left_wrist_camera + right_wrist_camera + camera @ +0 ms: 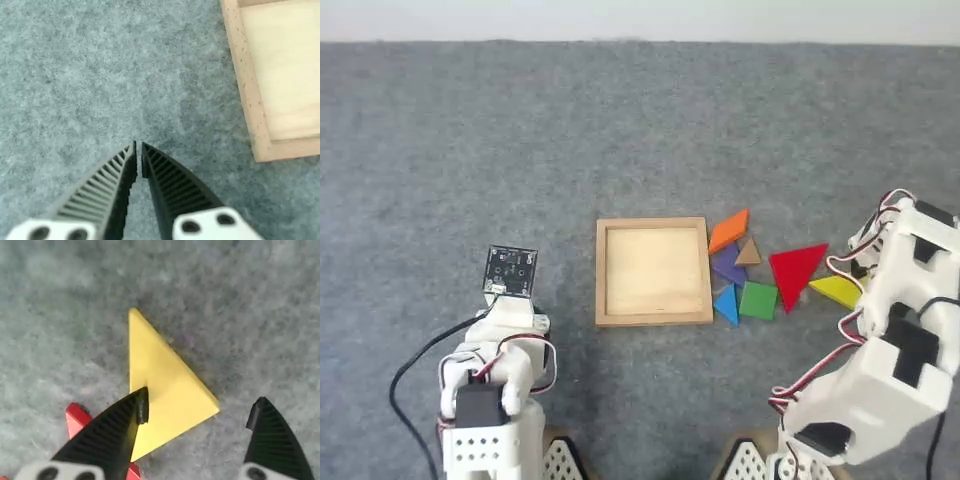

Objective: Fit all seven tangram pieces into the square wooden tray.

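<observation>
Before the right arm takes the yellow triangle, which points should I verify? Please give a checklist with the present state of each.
1. Right gripper open: ok.
2. Its fingers on both sides of the yellow triangle: not ok, one fingertip is over the piece's face.
3. Wooden tray free to receive a piece: ok.
4. Left gripper shut, over the carpet beside the tray, away from the pieces: ok.
5. Red triangle apart from the yellow one: cannot tell, a finger covers that spot.
</observation>
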You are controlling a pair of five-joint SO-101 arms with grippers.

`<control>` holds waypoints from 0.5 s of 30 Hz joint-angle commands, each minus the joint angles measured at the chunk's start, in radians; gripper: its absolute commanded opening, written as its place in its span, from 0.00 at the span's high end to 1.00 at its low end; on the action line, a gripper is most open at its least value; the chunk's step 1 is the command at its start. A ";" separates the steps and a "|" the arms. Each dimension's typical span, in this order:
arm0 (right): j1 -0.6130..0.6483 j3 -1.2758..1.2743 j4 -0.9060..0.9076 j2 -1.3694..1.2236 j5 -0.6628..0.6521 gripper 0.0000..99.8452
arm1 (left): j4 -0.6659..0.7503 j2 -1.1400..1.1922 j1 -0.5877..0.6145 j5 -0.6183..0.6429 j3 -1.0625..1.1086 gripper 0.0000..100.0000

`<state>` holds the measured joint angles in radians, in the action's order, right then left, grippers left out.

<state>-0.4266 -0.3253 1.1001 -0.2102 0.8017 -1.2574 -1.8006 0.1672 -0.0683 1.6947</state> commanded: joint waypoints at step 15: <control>0.088 0.031 -0.059 -0.044 0.005 0.69 | -0.003 -0.015 -0.005 -0.002 -0.010 0.98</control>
<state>-0.3713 -0.3161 1.0464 -0.2547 0.8048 -1.2574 -1.8006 0.1672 -0.0683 1.6947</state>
